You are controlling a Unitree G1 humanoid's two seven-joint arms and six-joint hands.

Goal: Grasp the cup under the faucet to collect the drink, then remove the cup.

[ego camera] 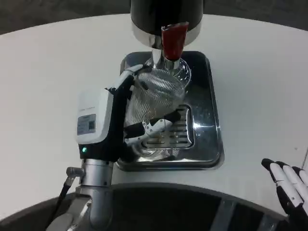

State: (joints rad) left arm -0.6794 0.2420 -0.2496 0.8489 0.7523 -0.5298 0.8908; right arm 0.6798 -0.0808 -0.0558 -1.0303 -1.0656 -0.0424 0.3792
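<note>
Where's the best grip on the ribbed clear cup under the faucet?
Its ribbed side wall, about mid-height, coming from the robot's left, as the left hand does now. The cup tilts above the drip tray, the red tap lever blocking any grasp from above.

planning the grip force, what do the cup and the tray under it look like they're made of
Cup: clear, ribbed, likely plastic or glass; the tray shows through it.
Tray: polished metal, probably stainless steel, with mirror-like reflections and a slotted grate.
Left hand grips the cup.

Head view, steeply down over white table (43, 72)
</note>
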